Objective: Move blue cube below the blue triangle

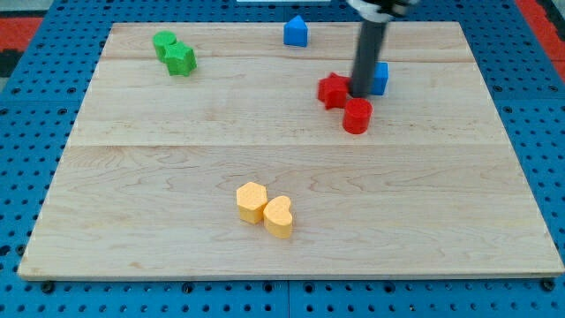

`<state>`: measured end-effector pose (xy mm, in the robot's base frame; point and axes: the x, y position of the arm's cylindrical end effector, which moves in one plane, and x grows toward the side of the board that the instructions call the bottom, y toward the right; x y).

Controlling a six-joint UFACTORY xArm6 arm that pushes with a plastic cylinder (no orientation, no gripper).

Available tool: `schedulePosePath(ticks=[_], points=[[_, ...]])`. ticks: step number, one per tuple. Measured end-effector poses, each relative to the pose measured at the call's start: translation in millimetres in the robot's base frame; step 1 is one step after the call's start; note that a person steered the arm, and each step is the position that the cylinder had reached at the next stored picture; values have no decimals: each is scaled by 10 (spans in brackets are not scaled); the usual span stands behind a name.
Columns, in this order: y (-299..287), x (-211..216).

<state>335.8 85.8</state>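
The blue cube sits at the view's upper right, partly hidden behind my dark rod. My tip rests on the board against the cube's left side, between it and a red star-shaped block. A red cylinder lies just below the tip. The blue triangle block stands near the view's top edge, up and to the left of the cube.
Two green blocks lie touching at the view's upper left. A yellow hexagon block and a yellow heart lie touching at the lower middle. The wooden board sits on a blue pegboard surface.
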Motion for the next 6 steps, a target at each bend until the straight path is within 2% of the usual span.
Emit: schedulePosePath(ticks=[1,2,3,4,5,6], points=[[352,537],[881,471],[731,62],[145,-306],[-429,-362],[-298,-267]])
